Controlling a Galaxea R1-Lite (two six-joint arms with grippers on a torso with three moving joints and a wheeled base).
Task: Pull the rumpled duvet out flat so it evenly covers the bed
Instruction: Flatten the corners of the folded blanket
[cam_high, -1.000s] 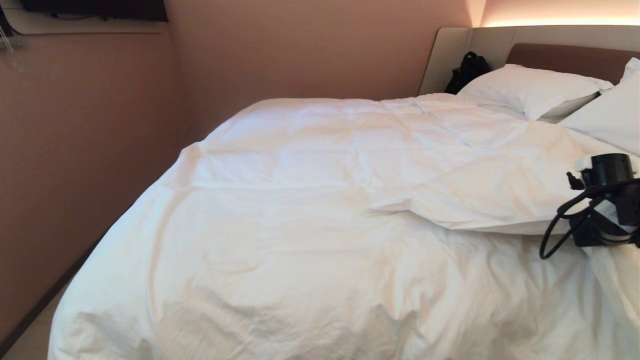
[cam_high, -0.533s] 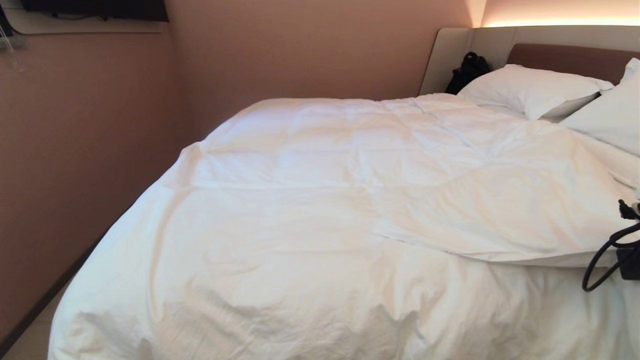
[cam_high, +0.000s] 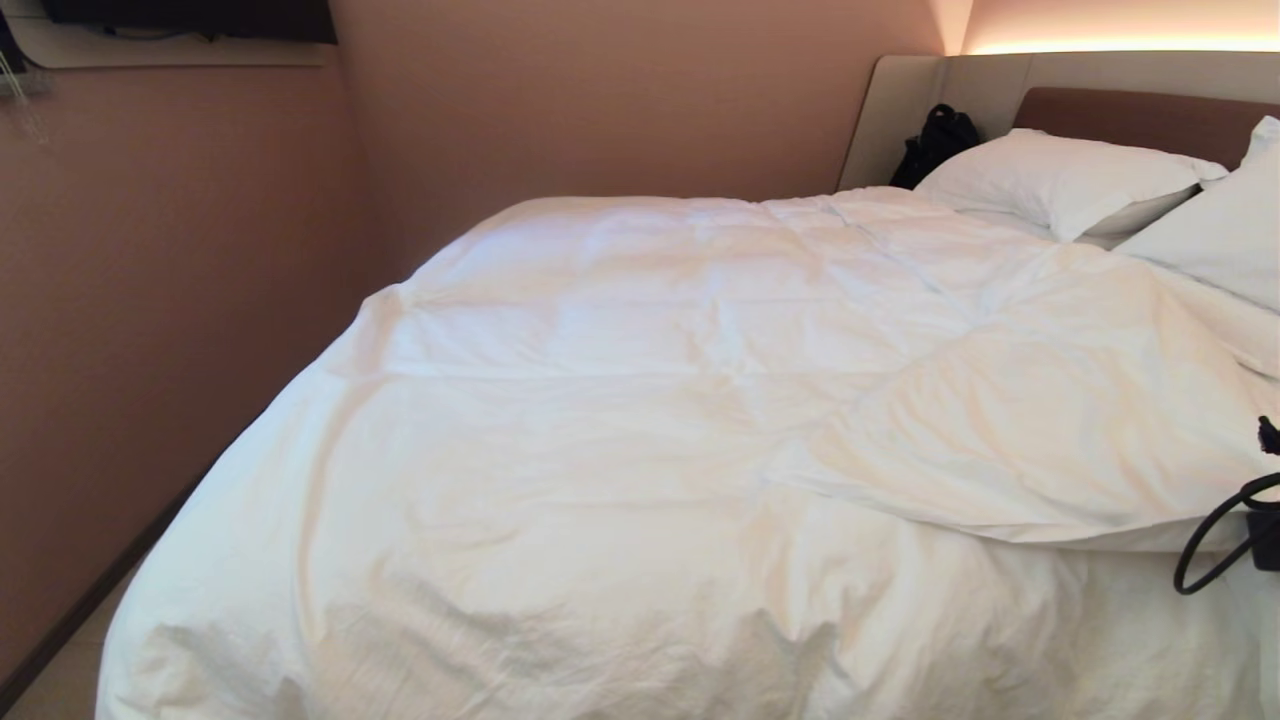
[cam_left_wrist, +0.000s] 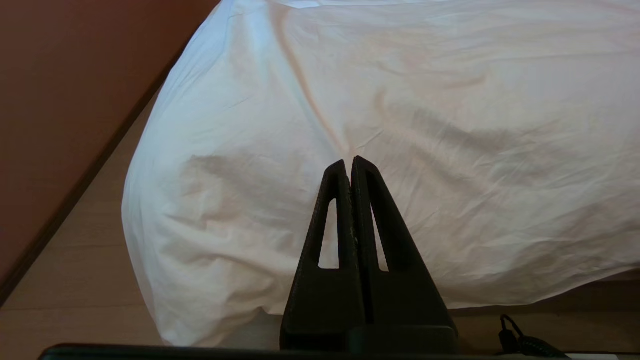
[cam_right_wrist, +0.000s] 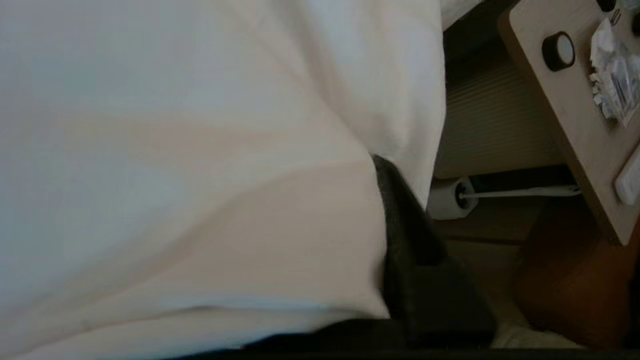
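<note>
Since right arm withdrew, duvet (cam_high: 700, 400) fold spread wider, right end effector (cam_right_wrist: 400, 240) grip unclear.

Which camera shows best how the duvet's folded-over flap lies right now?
The head view: the duvet spreads across the whole bed, its doubled flap lying at the robot's right. The left wrist view shows only a wrinkled corner hanging beyond the shut left pincer. The right wrist view is mostly close, softly creased fabric.

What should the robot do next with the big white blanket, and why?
Probably tug the duvet a little more toward the bed's right edge. Its folded-over flap still lies doubled there, and the right gripper has white cloth draped over one finger. The left gripper waits shut at the foot.
</note>
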